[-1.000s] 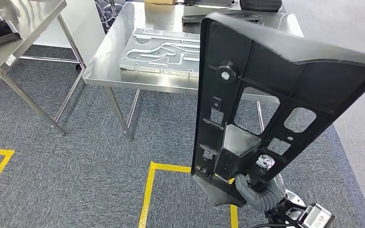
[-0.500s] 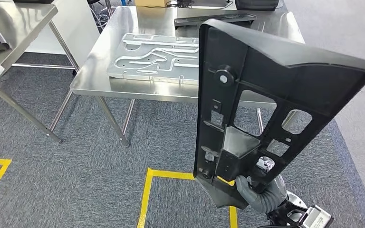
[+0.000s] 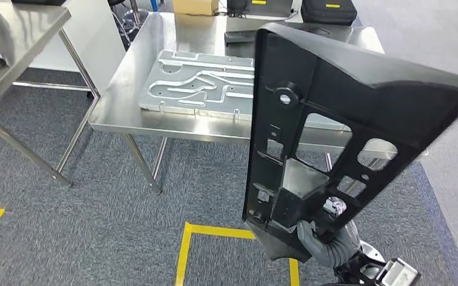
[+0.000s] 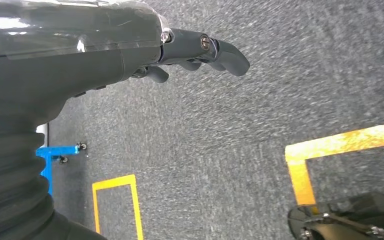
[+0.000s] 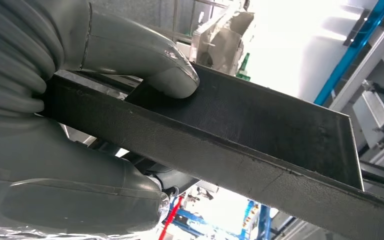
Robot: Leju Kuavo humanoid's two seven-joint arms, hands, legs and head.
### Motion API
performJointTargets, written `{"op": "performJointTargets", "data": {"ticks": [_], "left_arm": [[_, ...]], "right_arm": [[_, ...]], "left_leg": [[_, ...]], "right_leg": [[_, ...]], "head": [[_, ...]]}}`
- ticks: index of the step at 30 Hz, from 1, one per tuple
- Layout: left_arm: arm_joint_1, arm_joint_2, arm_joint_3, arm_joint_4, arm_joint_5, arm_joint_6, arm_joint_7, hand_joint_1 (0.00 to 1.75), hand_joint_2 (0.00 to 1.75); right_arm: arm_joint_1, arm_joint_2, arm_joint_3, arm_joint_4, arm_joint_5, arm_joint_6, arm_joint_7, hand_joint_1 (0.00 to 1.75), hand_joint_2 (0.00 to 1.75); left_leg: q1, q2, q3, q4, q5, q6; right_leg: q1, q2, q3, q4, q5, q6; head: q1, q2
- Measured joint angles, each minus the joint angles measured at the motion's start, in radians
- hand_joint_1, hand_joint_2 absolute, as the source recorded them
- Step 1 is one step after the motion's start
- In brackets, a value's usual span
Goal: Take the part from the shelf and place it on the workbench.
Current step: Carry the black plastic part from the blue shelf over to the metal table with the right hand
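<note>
- The large black ribbed plastic panel with cut-out windows (image 3: 334, 125) stands nearly upright in the head view, its broad end uppermost and leaning out to the right. It is in the air, in front of the stainless steel table (image 3: 125, 113) and not touching it.
- The right robot hand (image 3: 325, 241) grips the panel at its narrow lower end. In the right wrist view the thick grey thumb (image 5: 145, 60) presses on one face of the panel's (image 5: 240, 135) edge, and the rest of that robot hand (image 5: 55, 165) wraps under the other face.
- The left robot hand (image 4: 130, 50) holds nothing. Its dark fingers (image 4: 215, 47) are loosely curled and apart, above grey carpet (image 4: 220, 125).
- On the steel table, behind the panel, lies a flat silver machined metal plate with winding grooves (image 3: 203, 83). The panel hides the plate's right end from the head view.
- At the far edge of that table sit a brown cardboard box (image 3: 195, 6) and a black case with a yellow label (image 3: 329, 9). A dark flat piece (image 3: 238, 36) lies between them and the grooved plate.
- A second steel table (image 3: 18, 30) stands to the left of the first one, apart from it.
- Yellow tape lines (image 3: 214, 232) mark the grey carpet (image 3: 95, 196) on the near side of the table. One taped corner runs just beside the panel's lower end.
</note>
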Motion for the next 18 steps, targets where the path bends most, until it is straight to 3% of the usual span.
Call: {"op": "performJointTargets", "data": {"ticks": [1, 2, 3, 5, 7, 11, 13, 16, 17, 18], "left_arm": [[0.001, 0.000, 0.000, 0.000, 0.001, 0.000, 0.000, 0.00, 1.75], [0.002, 0.000, 0.000, 0.000, 0.002, 0.001, -0.001, 0.00, 1.75], [0.003, 0.000, 0.000, 0.000, 0.003, 0.002, -0.001, 0.00, 1.75], [0.003, -0.001, 0.000, 0.000, 0.004, 0.005, -0.002, 0.00, 1.75], [0.002, -0.001, 0.000, 0.000, 0.005, 0.007, -0.003, 0.00, 1.75], [0.000, -0.001, 0.000, 0.000, 0.005, 0.009, -0.003, 0.00, 1.75], [-0.001, -0.001, 0.000, 0.000, 0.003, 0.008, -0.002, 0.00, 1.75], [0.002, -0.001, 0.000, 0.000, 0.000, 0.005, 0.001, 0.00, 1.75], [0.004, -0.001, 0.000, 0.000, 0.000, 0.004, 0.002, 0.00, 1.75], [0.006, -0.001, 0.000, 0.000, 0.000, 0.002, 0.002, 0.00, 1.75]], "right_arm": [[0.000, 0.000, 0.000, 0.002, -0.001, 0.002, 0.000, 1.75, 1.75], [0.001, 0.000, -0.001, 0.004, -0.002, 0.004, 0.000, 1.75, 1.75], [0.000, 0.000, -0.001, 0.005, -0.002, 0.005, 0.000, 1.75, 1.75], [0.000, 0.000, -0.002, 0.006, -0.003, 0.008, -0.001, 1.75, 1.75], [-0.001, 0.000, -0.002, 0.008, -0.004, 0.009, -0.001, 1.75, 1.75], [-0.005, 0.000, -0.003, 0.007, -0.003, 0.007, 0.001, 1.75, 1.75], [-0.004, 0.000, -0.003, 0.004, -0.002, 0.003, 0.001, 1.75, 1.75], [0.004, 0.001, -0.003, 0.002, 0.004, -0.003, 0.002, 1.75, 1.75], [0.007, 0.001, -0.003, 0.001, 0.006, -0.005, 0.002, 1.75, 1.75], [0.010, 0.001, -0.003, -0.002, 0.008, -0.006, 0.002, 1.75, 1.75]], "left_leg": [[0.000, 0.000, 0.009, 0.000, -0.008, -0.001], [0.001, 0.000, 0.021, 0.000, -0.017, -0.003], [0.002, -0.001, 0.034, 0.001, -0.027, -0.006], [0.005, -0.001, 0.061, 0.003, -0.050, -0.015], [0.004, -0.001, 0.076, 0.004, -0.070, -0.028], [0.005, 0.000, 0.085, 0.038, -0.086, -0.051], [0.008, 0.000, 0.035, 0.133, -0.115, -0.058], [0.008, 0.000, -0.090, 0.306, -0.180, -0.063], [0.008, 0.000, -0.114, 0.316, -0.177, -0.062], [0.007, 0.000, -0.121, 0.290, -0.151, -0.058]], "right_leg": [[-0.002, -0.001, -0.032, 0.026, -0.009, 0.003], [-0.004, -0.002, -0.050, 0.021, 0.002, 0.006], [-0.006, -0.003, -0.050, -0.015, 0.036, 0.007], [-0.007, -0.008, -0.023, -0.139, 0.136, 0.006], [-0.002, -0.013, -0.004, -0.211, 0.185, -0.006], [-0.001, -0.007, 0.018, -0.220, 0.172, -0.041], [-0.001, -0.008, 0.037, -0.224, 0.159, -0.054], [0.002, -0.005, 0.061, -0.224, 0.135, -0.061], [0.003, -0.004, 0.073, -0.223, 0.126, -0.061], [0.004, -0.002, 0.086, -0.224, 0.116, -0.060]], "head": [[0.000, 0.000], [0.000, 0.000], [0.000, 0.000], [0.000, 0.000], [0.001, 0.000], [0.001, 0.000], [0.001, 0.000], [0.001, 0.000], [0.001, 0.000], [0.001, 0.000]]}}
